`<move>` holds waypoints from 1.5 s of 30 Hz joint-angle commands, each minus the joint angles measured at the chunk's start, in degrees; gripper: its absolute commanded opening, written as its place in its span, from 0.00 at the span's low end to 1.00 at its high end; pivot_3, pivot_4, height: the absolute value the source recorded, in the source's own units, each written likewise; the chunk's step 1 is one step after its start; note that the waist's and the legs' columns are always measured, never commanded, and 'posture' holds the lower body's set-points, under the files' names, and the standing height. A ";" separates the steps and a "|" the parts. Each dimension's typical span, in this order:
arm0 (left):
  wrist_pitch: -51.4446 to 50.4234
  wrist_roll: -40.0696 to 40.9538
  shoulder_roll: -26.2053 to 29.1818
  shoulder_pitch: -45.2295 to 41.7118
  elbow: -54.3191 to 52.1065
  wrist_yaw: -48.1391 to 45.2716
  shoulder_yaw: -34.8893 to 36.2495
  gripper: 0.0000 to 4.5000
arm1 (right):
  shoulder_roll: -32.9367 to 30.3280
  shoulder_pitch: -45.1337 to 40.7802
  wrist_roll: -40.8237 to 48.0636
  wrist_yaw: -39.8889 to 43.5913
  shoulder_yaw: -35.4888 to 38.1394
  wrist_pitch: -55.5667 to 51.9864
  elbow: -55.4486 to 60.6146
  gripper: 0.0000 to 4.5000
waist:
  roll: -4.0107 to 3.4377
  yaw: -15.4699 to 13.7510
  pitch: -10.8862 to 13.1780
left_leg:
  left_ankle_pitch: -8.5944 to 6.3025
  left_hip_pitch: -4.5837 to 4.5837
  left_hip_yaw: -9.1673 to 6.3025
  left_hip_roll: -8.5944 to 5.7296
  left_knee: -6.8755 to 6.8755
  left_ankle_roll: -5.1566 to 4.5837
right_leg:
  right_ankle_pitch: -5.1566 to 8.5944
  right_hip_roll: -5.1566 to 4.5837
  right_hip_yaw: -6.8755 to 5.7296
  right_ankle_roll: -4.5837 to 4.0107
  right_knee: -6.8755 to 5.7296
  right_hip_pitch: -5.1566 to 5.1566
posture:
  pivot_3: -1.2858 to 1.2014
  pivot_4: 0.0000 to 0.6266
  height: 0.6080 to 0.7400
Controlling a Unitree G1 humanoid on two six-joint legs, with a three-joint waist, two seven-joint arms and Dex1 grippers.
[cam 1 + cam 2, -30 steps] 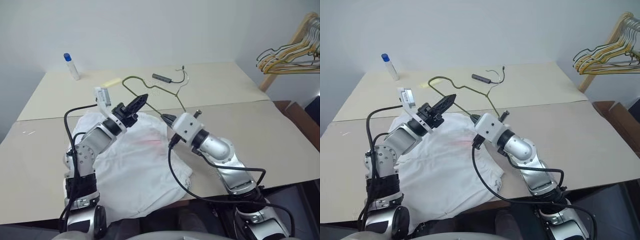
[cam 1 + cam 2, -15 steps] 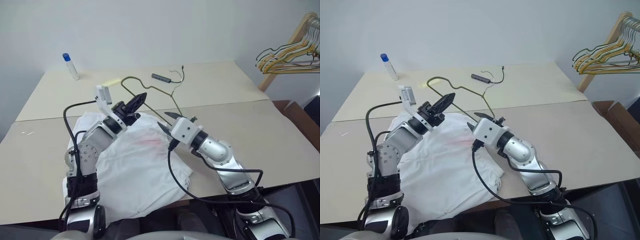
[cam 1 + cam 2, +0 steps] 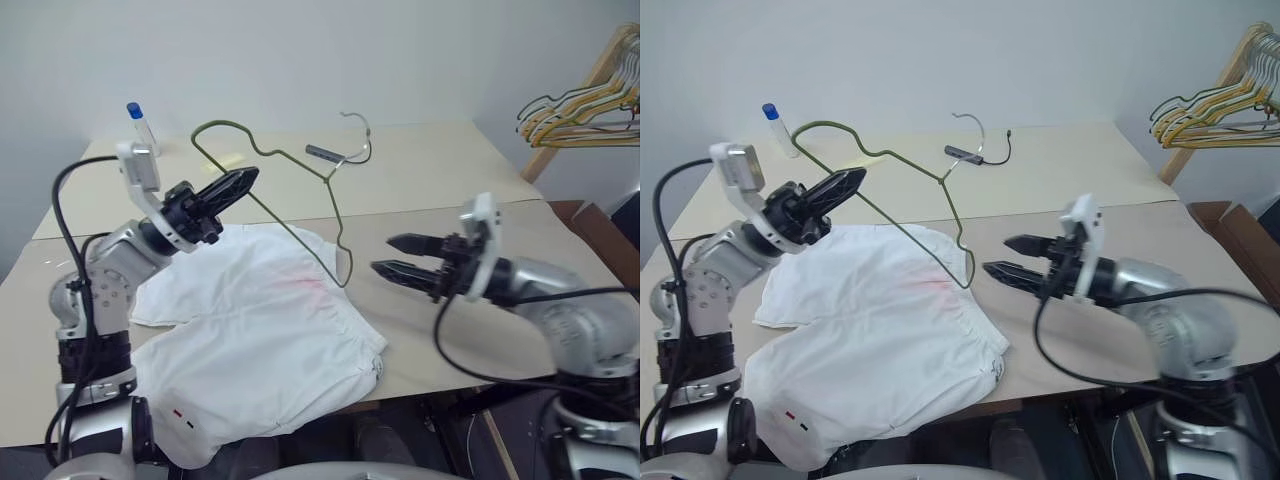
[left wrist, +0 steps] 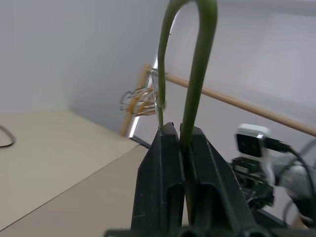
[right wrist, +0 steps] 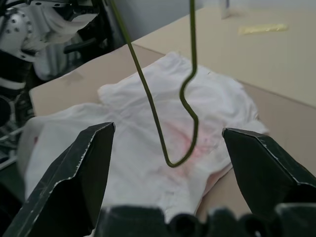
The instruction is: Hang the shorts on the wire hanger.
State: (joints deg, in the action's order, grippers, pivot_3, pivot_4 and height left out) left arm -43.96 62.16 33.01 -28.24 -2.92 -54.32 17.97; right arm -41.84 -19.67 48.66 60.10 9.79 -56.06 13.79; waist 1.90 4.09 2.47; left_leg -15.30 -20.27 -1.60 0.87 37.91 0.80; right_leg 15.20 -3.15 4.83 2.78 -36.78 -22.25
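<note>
Hanger up, shorts not on yet
L gripper (image 3: 232, 183) clamps hanger (image 3: 300, 185) above shorts (image 3: 265, 340) — R gripper (image 3: 398, 257) wide open, empty, beside shorts.

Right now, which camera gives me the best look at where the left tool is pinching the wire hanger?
The left wrist view: the left tool is shut on the wire hanger, a loop of wire rising from between its fingers. The head views show the whole lifted hanger, its low corner above the shorts. The right wrist view shows that low corner.
</note>
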 commanded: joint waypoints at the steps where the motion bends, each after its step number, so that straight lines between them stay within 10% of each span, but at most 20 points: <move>1: -1.72 4.89 2.21 -2.92 0.59 -7.05 2.61 0.00 | -1.85 -4.13 2.82 7.07 -1.81 -3.41 -7.83 0.91 | -0.02 0.51 0.03 | 0.00 0.02 0.01 0.05 0.00 0.00 | 0.01 0.04 0.02 0.02 -0.01 0.00 | 0.49 0.00 1.00; 27: 1.09 1.35 -1.97 -4.90 1.54 -10.77 0.35 0.00 | 6.06 -11.85 -4.76 10.84 -17.46 0.31 -7.54 0.91 | -0.12 1.65 0.10 | 0.00 -0.08 0.02 0.00 0.00 0.01 | -0.02 -0.04 0.12 0.18 -0.01 -0.08 | 0.48 0.00 1.00; 40: 4.78 -2.18 -4.20 -3.40 0.81 -11.57 -1.01 0.00 | 6.59 -12.71 -5.89 9.64 -17.12 0.45 -9.72 0.02 | -0.12 1.67 0.10 | 0.00 -0.08 0.02 0.00 0.00 0.01 | -0.03 -0.04 0.12 0.17 -0.02 -0.08 | 0.48 0.00 1.00; 45: 9.47 -6.44 -5.84 -1.25 0.56 -12.06 -2.99 0.12 | 7.35 -12.18 -5.47 8.42 -15.78 0.34 -9.44 0.00 | -0.12 1.64 0.10 | 0.00 -0.08 0.03 -0.01 0.00 0.01 | -0.16 -0.05 0.13 -0.04 -0.01 -0.07 | 0.48 0.00 1.00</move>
State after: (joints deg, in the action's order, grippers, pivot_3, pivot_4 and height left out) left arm -35.45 56.97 27.25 -29.29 -0.60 -65.40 16.64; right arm -35.16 -30.81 41.82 69.70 -8.54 -56.48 3.99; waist 1.78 5.73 2.57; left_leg -15.30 -20.35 -1.57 0.86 37.91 0.80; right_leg 14.98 -3.19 4.96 2.63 -36.79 -22.32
